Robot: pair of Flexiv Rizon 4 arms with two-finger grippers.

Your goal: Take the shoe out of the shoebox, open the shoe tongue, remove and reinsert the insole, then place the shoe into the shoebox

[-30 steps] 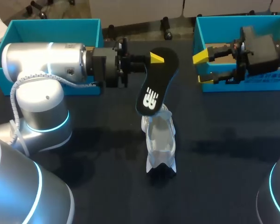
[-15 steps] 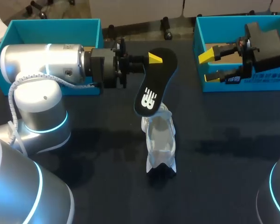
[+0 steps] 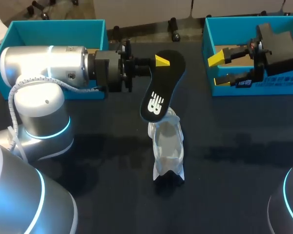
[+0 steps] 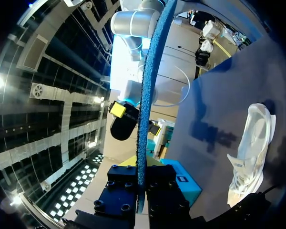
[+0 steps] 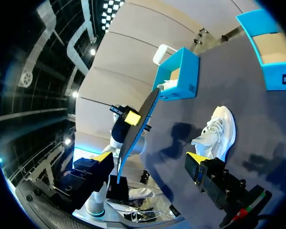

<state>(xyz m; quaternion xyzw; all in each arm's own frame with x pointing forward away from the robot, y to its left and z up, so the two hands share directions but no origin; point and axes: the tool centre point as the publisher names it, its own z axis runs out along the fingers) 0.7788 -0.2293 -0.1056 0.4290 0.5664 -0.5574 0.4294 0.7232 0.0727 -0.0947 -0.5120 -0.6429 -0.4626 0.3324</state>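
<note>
- The left box (image 3: 53, 22), teal and open on top, sits at the table's far edge, behind the left arm (image 3: 44, 61) and well back from the left claw. The arm hides most of its inside. The right wrist view shows only a bit of tan and white in it, too small to name.
- A band of dark table (image 3: 112, 195) lies on the near side of the left arm, running up to the shoe.
- The left claw (image 3: 161, 62) points toward the table's middle and is clamped on the wide end of the insole. One yellow tip lies on the insole's upper face. In the left wrist view the insole (image 4: 145, 95) stands edge-on, pinched between the two fingers.
- The insole (image 3: 160, 92), black with a white mark, slants down from the left claw toward the near side. Its lower end is at the shoe's far end, and I cannot tell whether they touch.
- The shoe (image 3: 168, 146), pale, rests on the table below the left claw and nearer than it. It lies lengthwise and apart from both boxes.
- More dark table lies between the shoe and the right box, on the near side of the right claw.
- The right claw (image 3: 217, 69) hangs over the right box's left wall with its fingers spread wide and nothing between them. Its tips point toward the left claw, well apart from the insole.
- The right box (image 3: 244, 29), teal, sits at the far edge. Brown cardboard (image 3: 233, 48) lies inside it, just behind the right claw's tips.
</note>
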